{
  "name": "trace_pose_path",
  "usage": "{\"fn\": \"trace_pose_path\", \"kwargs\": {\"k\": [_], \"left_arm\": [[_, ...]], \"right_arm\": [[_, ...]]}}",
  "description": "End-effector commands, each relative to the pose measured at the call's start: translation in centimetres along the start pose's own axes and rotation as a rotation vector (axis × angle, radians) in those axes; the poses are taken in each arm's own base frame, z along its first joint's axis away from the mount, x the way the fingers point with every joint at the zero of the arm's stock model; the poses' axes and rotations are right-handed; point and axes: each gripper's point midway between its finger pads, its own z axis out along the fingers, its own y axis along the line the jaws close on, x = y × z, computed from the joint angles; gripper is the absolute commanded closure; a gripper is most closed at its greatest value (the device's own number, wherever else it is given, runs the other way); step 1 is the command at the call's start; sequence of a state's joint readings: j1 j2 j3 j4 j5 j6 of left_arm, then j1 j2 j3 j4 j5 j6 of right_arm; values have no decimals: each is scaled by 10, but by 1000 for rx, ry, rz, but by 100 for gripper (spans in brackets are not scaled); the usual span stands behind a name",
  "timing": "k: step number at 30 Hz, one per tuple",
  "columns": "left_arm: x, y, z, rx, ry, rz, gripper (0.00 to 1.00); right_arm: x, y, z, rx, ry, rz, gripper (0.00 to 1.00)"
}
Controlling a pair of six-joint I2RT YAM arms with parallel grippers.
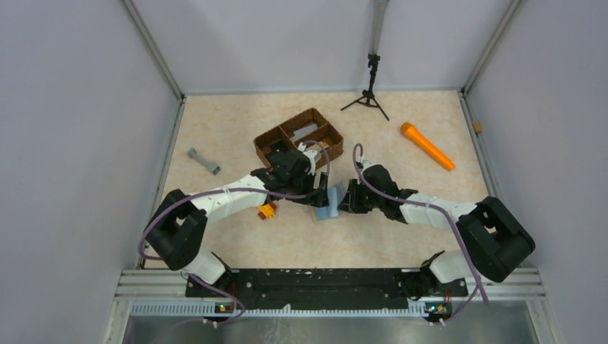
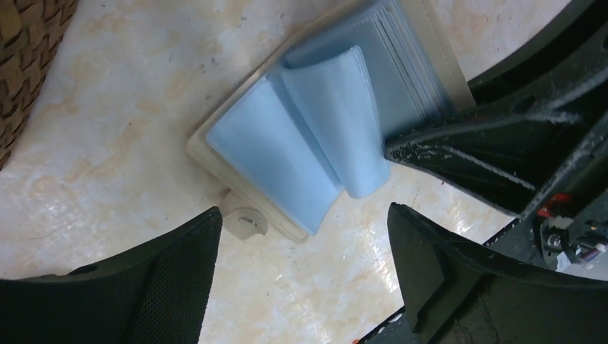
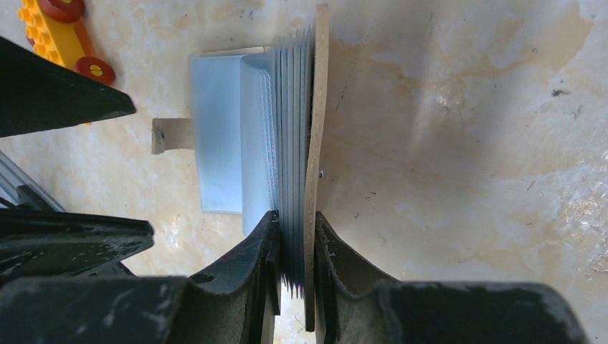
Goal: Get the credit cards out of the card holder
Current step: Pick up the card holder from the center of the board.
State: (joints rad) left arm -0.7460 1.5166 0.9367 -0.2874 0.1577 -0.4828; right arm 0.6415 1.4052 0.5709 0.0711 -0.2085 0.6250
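Card holder lies open on the table near its middle, between the two grippers; one cream half rests flat, with pale blue sleeves fanning up from it; right gripper pinches the other cover, which stands upright, and a sheaf of sleeves between narrow fingers; left gripper hovers over the flat half with fingers spread wide, gripping nothing; wicker tray stands just behind the left gripper; yellow toy brick lies beside the left arm.

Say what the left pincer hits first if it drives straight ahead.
Most likely the card holder: its open blue sleeves lie directly ahead, between the spread fingers of the left pincer. Depth is hard to judge.
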Motion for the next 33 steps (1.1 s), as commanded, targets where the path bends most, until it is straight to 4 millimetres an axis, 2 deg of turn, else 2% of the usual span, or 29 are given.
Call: {"fn": "trace_pose_path", "kwargs": {"k": [1, 7, 14, 17, 18, 19, 21, 23, 26, 33], "left_arm": [[-27, -21, 12, 67, -51, -38, 10], [-30, -17, 37, 26, -26, -64, 8], [-33, -6, 58, -39, -20, -100, 9], [-31, -1, 63, -56, -13, -105, 10], [-30, 1, 64, -70, -6, -105, 11], [-28, 5, 65, -90, 2, -103, 14], [-21, 14, 66, -134, 32, -94, 28], [-16, 23, 66, -179, 57, -84, 41], [-8, 26, 63, -182, 70, -75, 55], [-7, 25, 55, -168, 62, -59, 62]], "right_arm": [[-15, 23, -8, -85, -74, 6, 80], [-12, 22, -8, -88, -72, 8, 78], [-11, 23, -10, -93, -76, 5, 78], [-11, 22, -11, -87, -78, 2, 75], [-12, 22, -12, -83, -81, 1, 71], [-12, 21, -12, -76, -83, 0, 64], [-16, 20, -14, -62, -95, -6, 51], [-20, 19, -17, -51, -108, -17, 46], [-24, 18, -19, -31, -119, -27, 47], [-27, 16, -21, -8, -126, -29, 64]]}}
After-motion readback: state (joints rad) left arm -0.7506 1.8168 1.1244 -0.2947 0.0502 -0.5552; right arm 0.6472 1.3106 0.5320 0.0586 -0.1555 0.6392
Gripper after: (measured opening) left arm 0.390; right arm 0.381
